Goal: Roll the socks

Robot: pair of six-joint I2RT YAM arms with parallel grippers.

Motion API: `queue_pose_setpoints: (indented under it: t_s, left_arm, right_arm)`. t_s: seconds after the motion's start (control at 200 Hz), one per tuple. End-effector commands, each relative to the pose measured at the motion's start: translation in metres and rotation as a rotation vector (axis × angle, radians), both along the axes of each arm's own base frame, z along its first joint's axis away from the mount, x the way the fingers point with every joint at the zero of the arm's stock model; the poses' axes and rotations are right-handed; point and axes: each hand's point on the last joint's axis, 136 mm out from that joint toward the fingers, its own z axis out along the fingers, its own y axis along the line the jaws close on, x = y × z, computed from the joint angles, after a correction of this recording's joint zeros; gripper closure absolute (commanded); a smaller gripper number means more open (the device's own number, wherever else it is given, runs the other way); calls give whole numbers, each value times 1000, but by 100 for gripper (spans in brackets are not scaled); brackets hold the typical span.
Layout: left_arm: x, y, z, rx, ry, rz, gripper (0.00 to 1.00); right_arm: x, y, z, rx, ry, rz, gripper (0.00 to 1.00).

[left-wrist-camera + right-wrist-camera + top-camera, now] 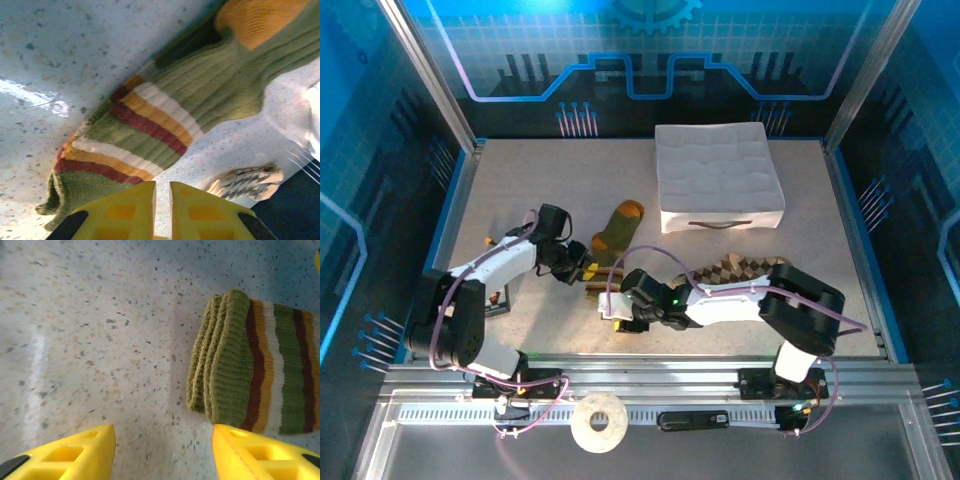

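Note:
The olive-green sock with an orange toe and striped cuff lies slanted at the table's middle. My left gripper is beside its striped part. In the left wrist view the yellow fingers stand almost together with bare table in the thin gap, and the sock lies just beyond them. My right gripper is open at the cuff end. Its fingers are wide apart over bare table, with the folded cuff by the right finger. The argyle sock lies right of it, partly under the right arm, and its end shows as a bunched piece in the left wrist view.
A white quilted box stands at the back right. A small dark object lies by the left arm's base. A tape roll and a black bar rest on the front rail. Metal posts and blue walls close in the table.

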Motion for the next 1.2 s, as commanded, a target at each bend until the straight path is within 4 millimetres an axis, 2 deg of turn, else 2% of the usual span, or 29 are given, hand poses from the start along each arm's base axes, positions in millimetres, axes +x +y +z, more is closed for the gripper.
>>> queue_pose_setpoints:
  t_s: [0.0, 0.145, 0.265, 0.455, 0.59, 0.845, 0.951, 1.071, 1.196]
  left_arm:
    - [-19, -10, -15, -10, 45, -79, 85]
    - [-41, -10, -36, 30, 105, -103, 90]
    - [-50, -7, -42, 47, 119, -105, 90]
    - [-53, -5, -42, 57, 121, -114, 91]
    - [-53, -10, -40, 32, 116, -103, 91]
    - [-62, -13, -31, 19, 106, -78, 90]
    - [-56, -8, -17, 27, 76, -53, 86]
    - [-43, 0, -1, 14, 40, -1, 73]
    - [-36, 24, 7, 55, 27, 57, 66]
  right_arm:
    - [19, 23, 16, 43, -108, -25, 49]
    - [29, 30, 15, 42, -131, -54, 51]
    - [32, 32, 12, 28, -147, -62, 53]
    - [23, 28, 18, 45, -155, -42, 50]
    - [13, 26, 5, 18, -129, -11, 50]
    - [21, 36, -5, 2, -130, -39, 57]
    - [24, 36, -15, -31, -111, -59, 64]
    - [21, 32, -24, -38, -78, -80, 70]
    - [21, 29, -27, -43, -66, -95, 81]
